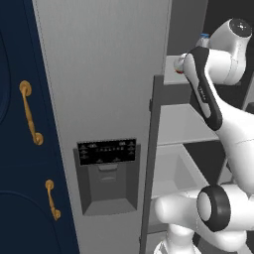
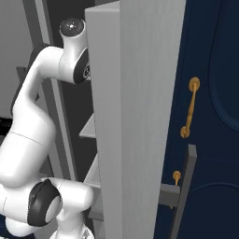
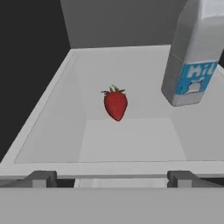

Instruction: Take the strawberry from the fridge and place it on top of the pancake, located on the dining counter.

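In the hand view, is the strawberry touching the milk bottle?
No, the strawberry lies alone on the grey fridge shelf, with a clear gap of bare shelf between it and the milk bottle.

Strawberry (image 3: 116, 104) lies on fridge shelf (image 3: 52, 118), milk bottle (image 3: 192, 57) nr.

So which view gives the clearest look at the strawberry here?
The hand view: the strawberry lies whole and unobstructed on the fridge shelf, left of the milk bottle. The left base view catches just a red speck behind the arm.
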